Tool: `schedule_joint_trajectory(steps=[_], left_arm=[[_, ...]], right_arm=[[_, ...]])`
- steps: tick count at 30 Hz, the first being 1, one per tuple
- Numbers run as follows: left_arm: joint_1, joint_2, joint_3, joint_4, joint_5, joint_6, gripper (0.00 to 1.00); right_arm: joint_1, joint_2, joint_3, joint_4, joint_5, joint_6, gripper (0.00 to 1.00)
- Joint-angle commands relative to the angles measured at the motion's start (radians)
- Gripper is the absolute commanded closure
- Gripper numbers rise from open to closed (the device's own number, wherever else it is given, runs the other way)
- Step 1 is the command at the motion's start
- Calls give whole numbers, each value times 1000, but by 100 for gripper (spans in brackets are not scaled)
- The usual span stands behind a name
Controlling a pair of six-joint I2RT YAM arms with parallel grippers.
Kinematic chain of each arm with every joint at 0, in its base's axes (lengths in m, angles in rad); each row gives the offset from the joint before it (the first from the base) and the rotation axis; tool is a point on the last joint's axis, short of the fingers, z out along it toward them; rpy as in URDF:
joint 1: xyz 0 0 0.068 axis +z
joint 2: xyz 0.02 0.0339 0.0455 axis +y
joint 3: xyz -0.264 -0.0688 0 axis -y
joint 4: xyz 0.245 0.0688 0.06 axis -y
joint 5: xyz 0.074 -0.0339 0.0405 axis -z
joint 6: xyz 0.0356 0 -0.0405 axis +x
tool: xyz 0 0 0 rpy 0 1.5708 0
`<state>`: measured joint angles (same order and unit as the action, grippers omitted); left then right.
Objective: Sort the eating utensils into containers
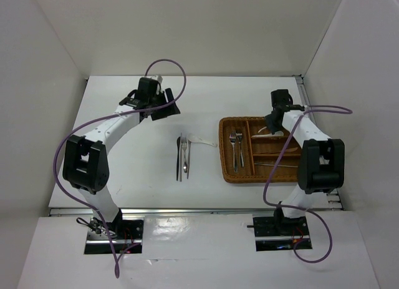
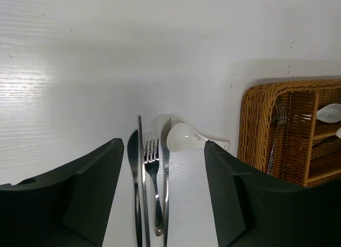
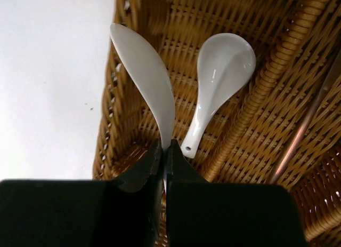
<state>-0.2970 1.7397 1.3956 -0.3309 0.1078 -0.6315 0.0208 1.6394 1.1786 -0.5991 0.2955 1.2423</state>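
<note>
The brown wicker tray (image 1: pixel 228 170) sits right of centre, with two forks (image 1: pixel 236 146) in its long left section. My right gripper (image 3: pixel 165 151) is shut on the handle of a white ceramic soup spoon (image 3: pixel 144 71), held over the tray's far compartment beside another white soup spoon (image 3: pixel 221 71) lying in it. My left gripper (image 2: pixel 162 204) is open and empty above the table to the left of the tray. Below it lie two knives (image 2: pixel 134 167), a slim stick, a fork (image 2: pixel 153 167) and a white soup spoon (image 2: pixel 184 136), which also show in the top view (image 1: pixel 182 155).
A slim metal utensil (image 1: pixel 277 165) lies in the tray's near right compartment. White walls enclose the table on three sides. Purple cables loop from both arms.
</note>
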Motion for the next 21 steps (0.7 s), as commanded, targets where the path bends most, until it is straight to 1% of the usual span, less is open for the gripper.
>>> schedule_joint_trajectory(steps=[1,8,9,10,13,14,16,18,21], left_arm=[[-2,-8,-10,9,-26,6,24],[-2,-17,-20,0,-37,24,24],[-2,-17,-20,0,-37,33,24],[-2,-17,-20,0,-37,33,24],[-2,-17,-20,0,-37,45,24],[-2,-17,-29,0,-25,55,24],[-2,-8,-38,0,-16,68,24],[-2,-8,-70,0,-7,79,24],[-2,-31,-115,0,-7,89,24]], right_arm=[[-1,39,38,9,16,51,100],[-1,69,59,-10,7,94,100],[-1,69,59,-10,7,85,97],[-1,79,70,-19,-2,74,89],[-1,79,91,-19,-15,37,70],[-1,79,92,-19,-15,20,54],[-1,63,92,-8,-35,-33,40],[-1,31,92,7,-35,-47,29],[-1,-28,92,18,-45,-105,29]])
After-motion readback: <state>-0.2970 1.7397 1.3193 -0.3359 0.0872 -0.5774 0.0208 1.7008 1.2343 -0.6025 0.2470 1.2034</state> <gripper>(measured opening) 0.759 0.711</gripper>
